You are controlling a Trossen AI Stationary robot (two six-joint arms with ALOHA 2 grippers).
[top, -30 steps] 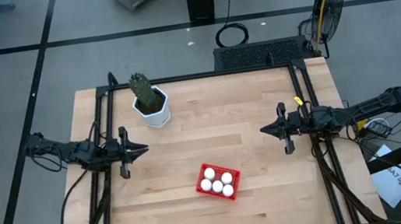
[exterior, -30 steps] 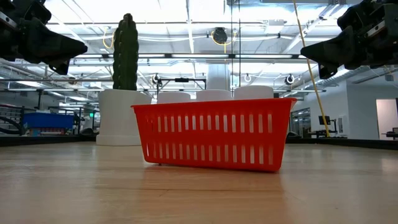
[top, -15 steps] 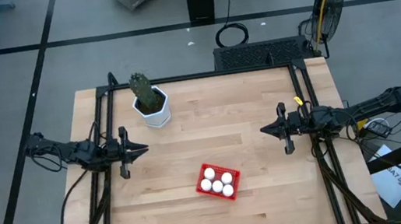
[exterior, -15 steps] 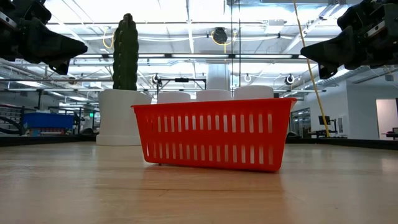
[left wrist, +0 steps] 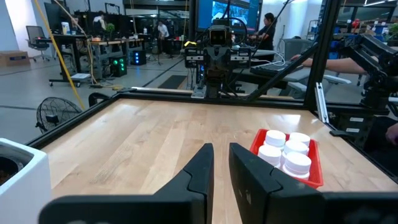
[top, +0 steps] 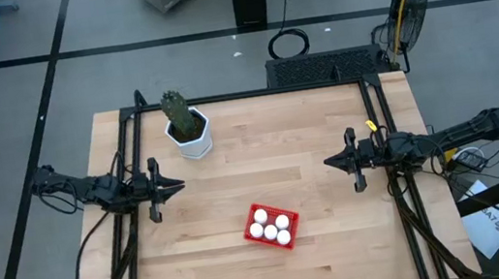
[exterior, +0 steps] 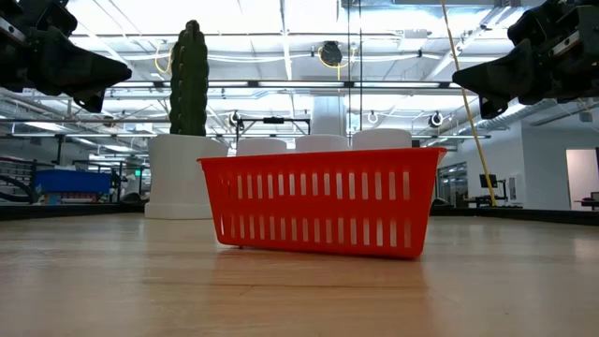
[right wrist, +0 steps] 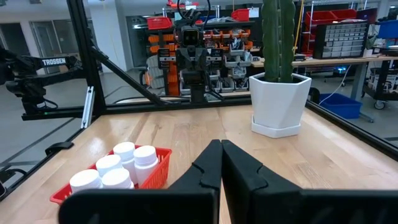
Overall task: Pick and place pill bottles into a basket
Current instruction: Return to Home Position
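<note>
Left gripper (top: 178, 185) is hovering at the table's (top: 260, 148) 9 o'clock edge, tips aiming at 3 o'clock. The left wrist view (left wrist: 221, 148) is showing its fingers nearly together with only a thin slit between them, gripping nothing. Right gripper (top: 328, 161) is hovering at the 3 o'clock edge, aiming at 9 o'clock. The right wrist view (right wrist: 221, 144) is showing its fingers pressed together, empty. The high view is just resolving the left finger gap. The low view is showing both grippers raised well above the wood, left (exterior: 120, 71) and right (exterior: 460, 75).

The basket (top: 276, 211) is sitting toward 6 o'clock from table centre, turned slightly askew, between the two grippers and well apart from both. The pill bottles (top: 270, 231) are all standing inside it, and the high view is counting five white tops. The low view is showing only three caps (exterior: 323, 142) poking over the slatted red wall (exterior: 318, 201). Each wrist view is showing five caps (left wrist: 285, 152) (right wrist: 118, 168) above the red rim (left wrist: 316, 168) (right wrist: 163, 168).

The cactus pot (top: 194, 142) is standing toward 11 o'clock, well apart from the basket. The low view is putting it (exterior: 178, 178) behind the basket.
</note>
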